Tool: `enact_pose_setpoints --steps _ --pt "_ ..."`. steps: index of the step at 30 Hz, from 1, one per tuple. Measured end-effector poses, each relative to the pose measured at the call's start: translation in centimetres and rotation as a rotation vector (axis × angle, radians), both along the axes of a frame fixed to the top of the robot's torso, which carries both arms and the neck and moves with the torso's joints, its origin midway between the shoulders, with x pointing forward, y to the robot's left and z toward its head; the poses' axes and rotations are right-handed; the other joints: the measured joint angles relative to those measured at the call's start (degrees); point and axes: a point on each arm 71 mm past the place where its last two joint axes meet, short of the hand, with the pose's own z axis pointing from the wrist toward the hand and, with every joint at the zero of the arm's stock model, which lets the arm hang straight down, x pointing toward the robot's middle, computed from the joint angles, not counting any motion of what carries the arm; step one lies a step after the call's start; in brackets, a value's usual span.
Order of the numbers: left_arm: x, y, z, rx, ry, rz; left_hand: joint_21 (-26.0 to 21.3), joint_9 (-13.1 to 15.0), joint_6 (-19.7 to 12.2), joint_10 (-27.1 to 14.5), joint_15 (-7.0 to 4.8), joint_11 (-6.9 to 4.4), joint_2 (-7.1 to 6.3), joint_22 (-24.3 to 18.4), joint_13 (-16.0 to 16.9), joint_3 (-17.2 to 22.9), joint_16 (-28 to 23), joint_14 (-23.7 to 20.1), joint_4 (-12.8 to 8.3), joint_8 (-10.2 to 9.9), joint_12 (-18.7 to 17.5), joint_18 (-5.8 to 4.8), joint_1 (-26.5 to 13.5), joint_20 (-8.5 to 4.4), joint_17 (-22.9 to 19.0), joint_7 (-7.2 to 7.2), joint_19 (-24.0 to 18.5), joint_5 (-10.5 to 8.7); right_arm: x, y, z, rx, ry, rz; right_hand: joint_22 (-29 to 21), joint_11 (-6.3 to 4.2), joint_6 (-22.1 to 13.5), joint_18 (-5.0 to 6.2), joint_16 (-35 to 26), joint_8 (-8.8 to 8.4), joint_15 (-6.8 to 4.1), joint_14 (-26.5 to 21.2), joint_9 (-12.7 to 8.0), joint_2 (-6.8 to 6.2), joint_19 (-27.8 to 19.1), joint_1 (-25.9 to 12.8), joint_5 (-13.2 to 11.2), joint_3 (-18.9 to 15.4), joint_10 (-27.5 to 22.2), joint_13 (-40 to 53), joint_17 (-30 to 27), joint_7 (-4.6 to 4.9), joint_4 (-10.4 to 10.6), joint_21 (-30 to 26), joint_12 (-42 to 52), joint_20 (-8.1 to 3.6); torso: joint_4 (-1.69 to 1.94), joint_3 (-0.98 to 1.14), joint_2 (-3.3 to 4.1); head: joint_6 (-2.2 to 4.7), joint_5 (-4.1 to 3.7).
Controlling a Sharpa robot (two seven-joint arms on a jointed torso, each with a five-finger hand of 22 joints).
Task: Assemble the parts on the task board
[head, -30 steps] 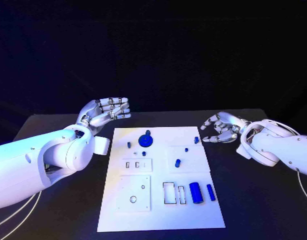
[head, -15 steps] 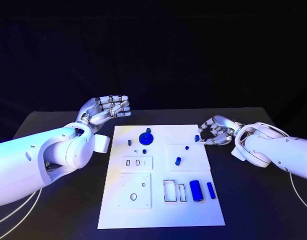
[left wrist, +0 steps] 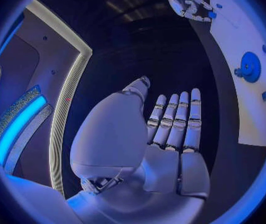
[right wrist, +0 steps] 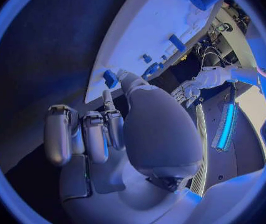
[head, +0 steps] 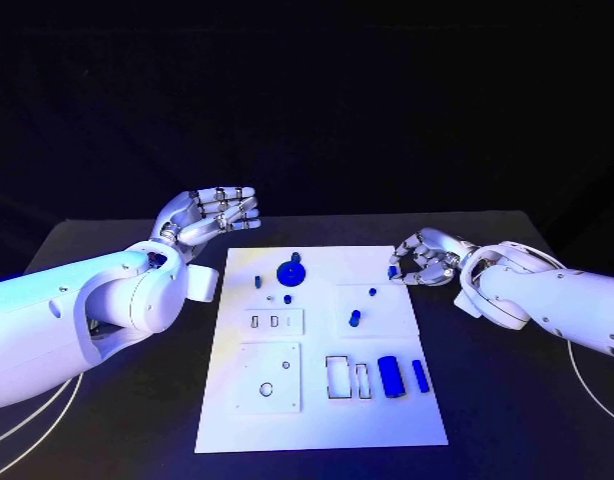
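The white task board [head: 322,420] lies in the middle of the black table. On it are a blue gear [head: 291,271], several small blue pieces such as one [head: 355,318] near the centre, and two blue cylinders [head: 389,375] at its near right. My right hand [head: 425,258] sits at the board's far right edge with its fingers curled. Its thumb and a finger are around a small blue peg [head: 394,270] [right wrist: 110,78] that stands there. My left hand [head: 214,215] [left wrist: 170,129] hovers past the board's far left corner, fingers straight and side by side, holding nothing.
Recessed slots [head: 339,382] and a square plate with holes [head: 271,378] mark the board's near half. Bare black table [head: 120,420] lies on both sides of the board. My left forearm [head: 62,320] crosses the table's left side.
My right hand has moved left from beside the board to its edge, and its fingertips have come onto the small blue peg. The left hand has hardly moved.
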Motion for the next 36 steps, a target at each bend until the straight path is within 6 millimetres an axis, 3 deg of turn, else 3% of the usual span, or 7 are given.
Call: enact_pose_setpoints --steps 17,36 --pt "0.05 0.08 -0.03 0.002 0.002 0.002 0.0 0.0 0.0 0.0 0.00 0.00 0.00 0.0 0.0 0.0 0.0 0.0 0.0 0.0 0.0 0.00 0.0 0.00 0.0 0.00 0.0 0.00 0.18 0.35 -0.11 -0.002 0.004 -0.002 0.0 -0.30 1.7 0.00 0.0 0.67 -0.21 0.2 0.2 0.78 0.2 0.2 0.0 1.5 0.3 0.0 0.0 -0.71 0.0 0.3 0.7 -0.21 0.00 -0.02 -0.11 -0.35 0.01" --pt "0.12 0.22 -0.07 0.005 0.002 0.005 0.0 0.0 0.0 0.0 0.00 0.00 0.00 -0.1 0.0 0.0 0.0 0.0 0.0 0.0 0.0 0.00 0.0 0.00 0.0 0.00 0.0 0.00 0.27 0.49 -0.25 -0.010 0.006 -0.005 0.0 -0.50 2.1 0.00 0.0 1.11 -0.42 0.0 0.2 0.75 0.4 0.2 0.0 2.1 0.1 0.0 0.0 -0.73 -0.1 0.5 0.9 -0.41 -0.05 0.05 -0.11 -0.58 0.10"
